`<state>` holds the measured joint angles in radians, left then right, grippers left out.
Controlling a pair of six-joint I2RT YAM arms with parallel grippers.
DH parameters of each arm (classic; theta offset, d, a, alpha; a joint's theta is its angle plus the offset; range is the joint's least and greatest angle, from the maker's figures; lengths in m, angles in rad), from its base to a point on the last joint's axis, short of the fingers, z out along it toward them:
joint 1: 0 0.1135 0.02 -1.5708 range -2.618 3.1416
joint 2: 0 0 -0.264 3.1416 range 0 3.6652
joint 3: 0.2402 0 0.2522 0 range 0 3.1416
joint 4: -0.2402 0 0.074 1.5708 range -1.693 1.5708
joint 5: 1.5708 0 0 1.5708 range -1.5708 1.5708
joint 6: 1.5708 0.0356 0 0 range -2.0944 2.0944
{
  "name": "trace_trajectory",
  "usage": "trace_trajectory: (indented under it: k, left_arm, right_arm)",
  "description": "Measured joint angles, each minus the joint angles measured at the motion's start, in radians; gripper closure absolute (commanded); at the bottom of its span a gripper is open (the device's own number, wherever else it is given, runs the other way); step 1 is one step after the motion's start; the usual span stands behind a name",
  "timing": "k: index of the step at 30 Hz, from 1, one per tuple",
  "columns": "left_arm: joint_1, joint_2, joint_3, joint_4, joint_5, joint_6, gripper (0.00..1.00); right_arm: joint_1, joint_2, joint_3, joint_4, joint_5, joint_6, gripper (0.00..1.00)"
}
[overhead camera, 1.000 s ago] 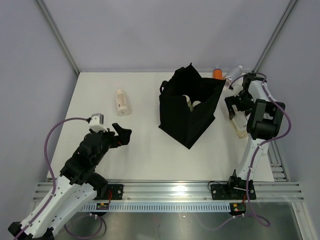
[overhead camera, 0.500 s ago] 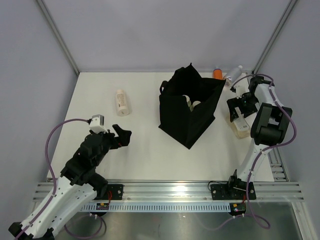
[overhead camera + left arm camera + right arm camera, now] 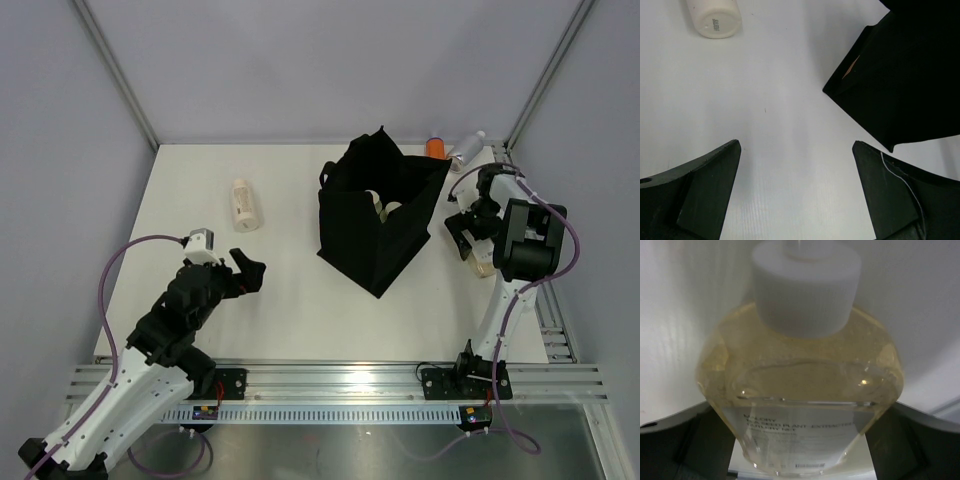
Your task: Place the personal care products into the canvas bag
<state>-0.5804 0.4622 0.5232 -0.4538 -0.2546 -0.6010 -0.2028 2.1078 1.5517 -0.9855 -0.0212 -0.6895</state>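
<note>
The black canvas bag (image 3: 385, 210) stands open at the table's middle right; pale bottles (image 3: 385, 207) show inside it. It also shows in the left wrist view (image 3: 910, 75). A clear amber bottle (image 3: 481, 263) lies on the table by the right edge. My right gripper (image 3: 468, 228) is open and low over it. In the right wrist view its jaws (image 3: 800, 415) stand on either side of the bottle (image 3: 800, 370), close to its sides. A cream-white bottle (image 3: 243, 203) lies to the left of the bag, also in the left wrist view (image 3: 713, 17). My left gripper (image 3: 248, 265) is open and empty, also in its own wrist view (image 3: 796, 150).
An orange bottle (image 3: 436, 147) and a small clear bottle (image 3: 470, 148) lie at the back right corner behind the bag. The cage's right post (image 3: 540, 100) and the table's right edge are close to my right arm.
My right gripper swung slightly right, then came back and down over the amber bottle. My left arm has sunk slightly. The bottles and the bag have not moved.
</note>
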Motion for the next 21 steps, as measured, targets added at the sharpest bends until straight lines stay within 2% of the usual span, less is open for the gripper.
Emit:
trace_trajectory:
  k: [2, 4, 5, 6, 9, 10, 12, 21]
  left_arm:
    - [0.0, 0.0, 0.0, -0.001, 0.0, -0.001, 0.01]
    - [0.0, -0.002, 0.0, -0.001, 0.0, -0.002, 0.01]
    - [0.0, -0.003, 0.0, -0.001, 0.0, -0.003, 0.01]
    - [0.0, -0.003, 0.0, -0.001, 0.0, -0.003, 0.01]
    - [0.0, -0.004, 0.0, -0.001, 0.0, -0.006, 0.01]
    - [0.0, -0.005, 0.0, -0.002, 0.0, -0.007, 0.01]
    - [0.0, -0.008, 0.0, -0.005, 0.0, -0.011, 0.01]
    - [0.0, -0.109, -0.016, 0.0, 0.004, -0.055, 0.01]
  right_arm:
    - [0.014, 0.006, 0.001, 0.001, 0.033, 0.005, 0.02]
    - [0.022, 0.008, 0.003, -0.002, 0.043, 0.005, 0.19]
    - [0.023, 0.012, 0.009, -0.011, 0.044, 0.007, 0.3]
    - [0.023, 0.018, 0.018, -0.018, 0.044, 0.009, 0.57]
    - [0.015, 0.037, 0.051, -0.039, 0.018, 0.027, 0.83]
    - [0.007, 0.038, 0.061, -0.049, -0.008, 0.028, 0.99]
    - [-0.017, 0.044, 0.082, -0.071, -0.08, 0.043, 1.0]
    - [-0.211, 0.045, 0.105, -0.145, -0.58, 0.08, 1.0]
